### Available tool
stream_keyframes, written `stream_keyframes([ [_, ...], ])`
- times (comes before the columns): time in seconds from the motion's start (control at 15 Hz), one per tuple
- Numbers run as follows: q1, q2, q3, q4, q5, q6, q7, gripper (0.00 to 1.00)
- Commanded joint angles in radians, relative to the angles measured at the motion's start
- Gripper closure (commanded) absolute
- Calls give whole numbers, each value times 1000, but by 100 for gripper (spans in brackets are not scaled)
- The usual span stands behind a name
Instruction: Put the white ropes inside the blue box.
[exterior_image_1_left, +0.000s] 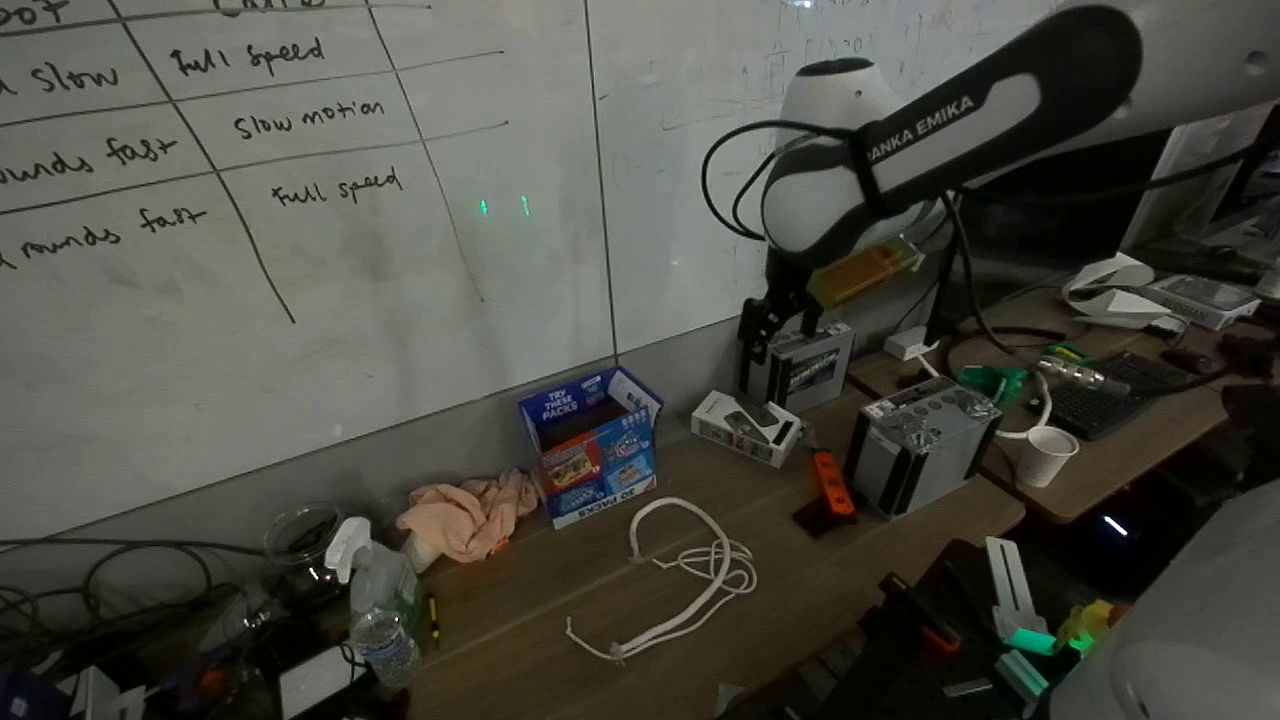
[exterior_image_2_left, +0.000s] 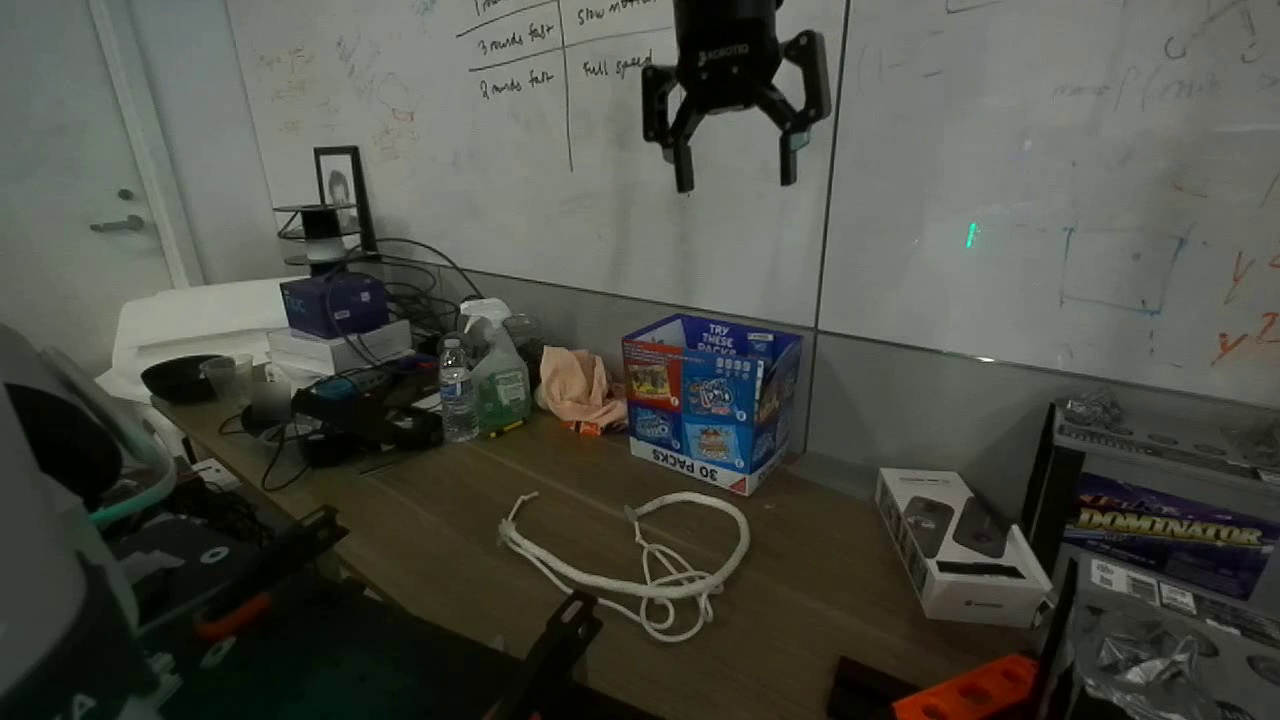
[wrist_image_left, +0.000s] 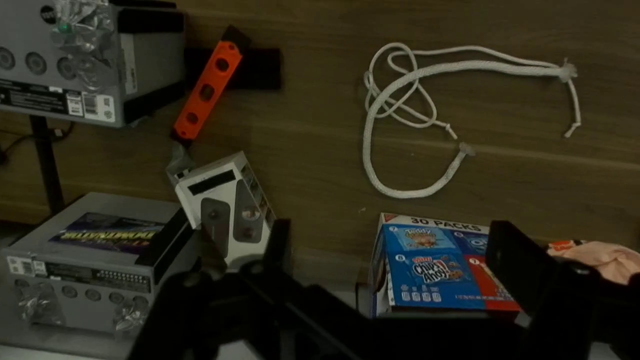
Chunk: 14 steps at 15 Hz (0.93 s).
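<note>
On the wooden surface (exterior_image_2_left: 430, 510) lie the white ropes (wrist_image_left: 367, 142), outside the blue box (exterior_image_2_left: 712, 420) and near its front wall: a thick one bent into a hook, and a thin cord (wrist_image_left: 472, 48) that meets its frayed end and loops across its bend. That box carries the most print. TRY THESE PACKS stands in white on its blue back wall; 30 PACKS runs along the front's lower edge, upside down in both exterior views. The wrist view shows 30 PACKS upright, with Chips Ahoy! legible on a blue panel.

High above the surface, the claw (exterior_image_2_left: 736, 187) hangs before the whiteboard (exterior_image_1_left: 430, 250) with its two fingers spread well apart; in an exterior view ROBOTIQ can be read on its body. On the arm (exterior_image_1_left: 1000, 105), ANKA EMIKA can be made out in white. The board's handwriting includes "full speed", "slow motion" and "rounds fast" within a ruled grid.

DOMINATOR is lettered in yellow on a grey box (exterior_image_2_left: 1180, 530), with a second grey box (exterior_image_1_left: 920, 450) near it. Between these and the blue box sits a white carton (exterior_image_2_left: 960, 550) printed with two dark devices, its small lettering unreadable; close by lies an orange bar (wrist_image_left: 200, 106) with round holes. On the blue box's opposite side, a pink cloth (exterior_image_1_left: 470, 515) is bunched just beside it; farther on stand a spray bottle (exterior_image_2_left: 500, 385) and a water bottle (exterior_image_2_left: 458, 395), their labels too small to read.
</note>
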<state>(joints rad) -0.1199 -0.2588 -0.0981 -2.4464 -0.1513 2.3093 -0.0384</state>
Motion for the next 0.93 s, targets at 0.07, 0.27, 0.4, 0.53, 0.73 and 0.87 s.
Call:
stream_keyframes([
  [0.07,-5,121,36,-47,-29,167,162,0],
  [0.27,-5,229,41,-71,-57,308,253,0],
  [0.4,-9,326,29,-74,-138,425,364,0],
  [0.53,10,437,-9,-43,-243,479,490,0],
  [0.73,65,597,-74,9,-241,541,539,0],
  [0.87,76,700,-80,54,-149,556,477,0],
])
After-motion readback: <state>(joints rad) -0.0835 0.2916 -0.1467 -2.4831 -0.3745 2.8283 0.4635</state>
